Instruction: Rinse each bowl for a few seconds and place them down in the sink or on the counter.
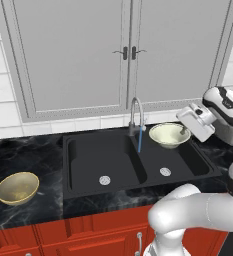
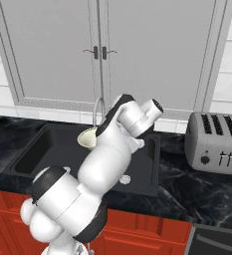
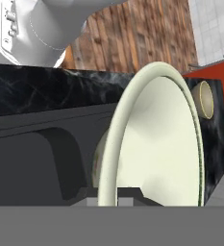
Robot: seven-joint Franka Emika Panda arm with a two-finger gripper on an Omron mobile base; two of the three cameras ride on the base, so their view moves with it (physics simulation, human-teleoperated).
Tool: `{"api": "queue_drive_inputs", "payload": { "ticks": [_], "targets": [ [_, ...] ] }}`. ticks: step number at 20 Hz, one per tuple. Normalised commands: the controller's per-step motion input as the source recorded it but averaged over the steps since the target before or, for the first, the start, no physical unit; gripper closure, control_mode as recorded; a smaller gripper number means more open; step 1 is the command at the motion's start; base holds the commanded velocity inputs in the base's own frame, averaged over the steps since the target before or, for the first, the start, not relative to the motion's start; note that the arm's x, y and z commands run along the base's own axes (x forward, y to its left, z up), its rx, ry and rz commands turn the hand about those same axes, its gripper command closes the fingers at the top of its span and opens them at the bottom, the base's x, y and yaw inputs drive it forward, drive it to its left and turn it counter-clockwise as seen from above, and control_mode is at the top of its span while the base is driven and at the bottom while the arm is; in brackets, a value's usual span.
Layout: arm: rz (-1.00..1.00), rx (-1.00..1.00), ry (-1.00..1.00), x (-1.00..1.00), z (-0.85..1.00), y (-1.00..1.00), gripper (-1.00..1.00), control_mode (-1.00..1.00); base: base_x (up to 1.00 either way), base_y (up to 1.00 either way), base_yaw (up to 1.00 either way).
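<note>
while the gripper (image 1: 184, 131) grasps the cream bowl (image 1: 168, 135) above the sink (image 1: 88, 165), water runs beside it

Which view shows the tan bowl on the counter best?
The left base view: the tan bowl sits whole and unblocked on the black counter, left of the sink. The hand view catches it small and distant, past the cream bowl.

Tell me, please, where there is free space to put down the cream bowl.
Both basins of the sink are bare. The counter has room between the tan bowl and the sink, and in front of the toaster. The cream bowl hangs by the faucet, where it is crowded.
</note>
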Motion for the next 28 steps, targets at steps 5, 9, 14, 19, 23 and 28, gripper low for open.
{"api": "queue_drive_inputs", "payload": {
  "ticks": [5,9,14,19,23,28],
  "targets": [
    [0.01,0.01,0.00,0.23,-0.19,0.20,1.00,-1.00,0.00,0.00,0.00],
    [0.00,0.02,0.00,0.18,-0.25,0.08,1.00,-1.00,0.00,0.00,0.00],
    [0.00,0.00,0.00,0.22,-0.19,0.04,1.00,-1.00,0.00,0.00,0.00],
    [0.00,0.03,0.00,0.26,-0.15,0.05,1.00,-1.00,0.00,0.00,0.00],
    [0.00,0.06,0.01,0.30,-0.18,0.03,1.00,-1.00,0.00,0.00,0.00],
    [0.00,0.07,0.01,0.30,-0.21,0.02,1.00,-1.00,0.00,0.00,0.00]
  ]
}}
